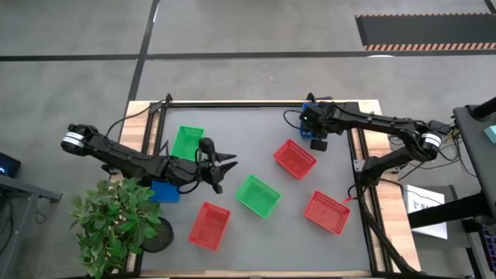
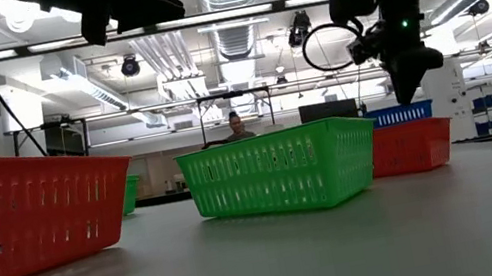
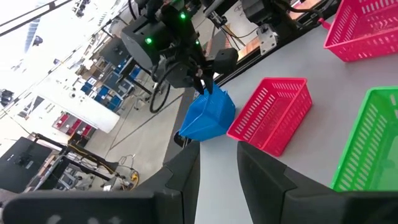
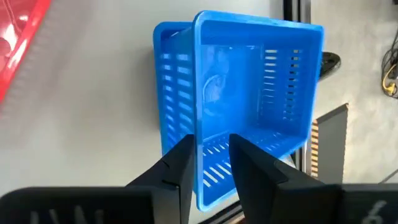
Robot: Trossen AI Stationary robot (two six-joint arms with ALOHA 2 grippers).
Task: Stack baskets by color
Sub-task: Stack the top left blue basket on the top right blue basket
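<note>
- Hovering over the far right corner of the table [image 1: 248, 256], the right gripper [image 1: 318, 142] points down at a blue basket [image 1: 310, 116] that sits at the table's edge
- In the right wrist view this gripper [image 4: 211, 146] has its two fingers parted, with one wall of the blue basket [image 4: 249, 93] in line with the gap; the gap is wider than that wall, and the pincer is closing on it but clamps nothing yet
- A second blue wall [image 4: 168, 93] shows along one side of that basket; whether it is another basket underneath cannot be told
- From table height the right gripper [image 2: 410, 89] has its tips just above the blue basket [image 2: 402, 113], which stands behind a red basket [image 2: 410, 147]
- The left gripper [image 1: 226, 167] is raised over the left half of the table, fingers spread and empty
- Under the left arm lies another blue basket [image 1: 164, 190], near a potted plant [image 1: 116, 225]
- One green basket [image 1: 187, 142] lies at the far left, a second green basket [image 1: 258, 195] near the middle
- Three red ones lie apart: the red basket [image 1: 294, 158] nearest the right gripper, a near-left red basket [image 1: 210, 225] and a near-right red basket [image 1: 326, 211]
- A person [image 2: 237, 124] shows in the room behind
</note>
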